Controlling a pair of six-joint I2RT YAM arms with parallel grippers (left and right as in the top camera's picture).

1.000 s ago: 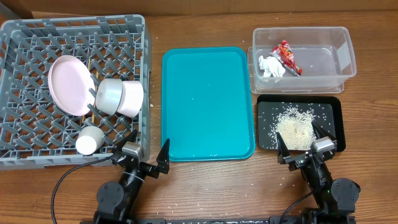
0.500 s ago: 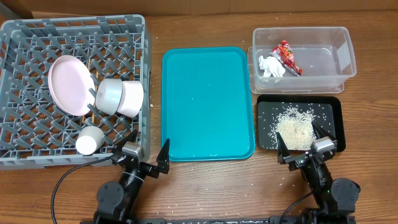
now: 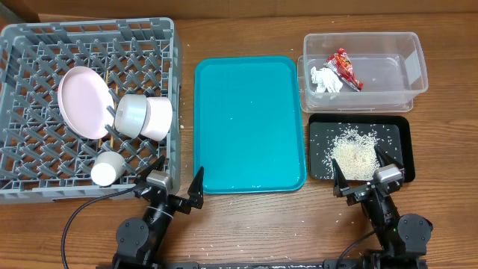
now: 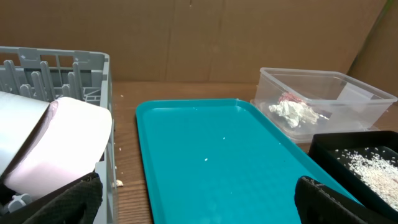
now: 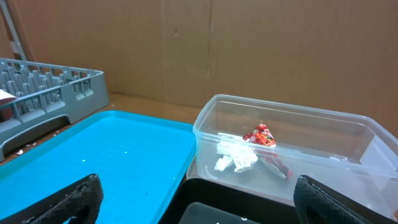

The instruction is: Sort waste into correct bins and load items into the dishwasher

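on the counter (image 3: 246, 30) the grey dish rack (image 3: 30, 45) fills 9 o'clock, the teal tray (image 3: 250, 123) lies at centre, the clear tub (image 3: 414, 52) at 2 o'clock, the black tray (image 3: 396, 131) at 4. the left end effector (image 3: 178, 173) at 7 and the right end effector (image 3: 358, 166) at 5 are released, holding nothing. the rack holds a plate (image 3: 84, 102), two bowls (image 3: 131, 114) and a cup (image 3: 107, 169); the red wrapper (image 3: 344, 69) and the tissue (image 3: 324, 81) lie in the tub, the rice (image 3: 353, 153) in the black tray.
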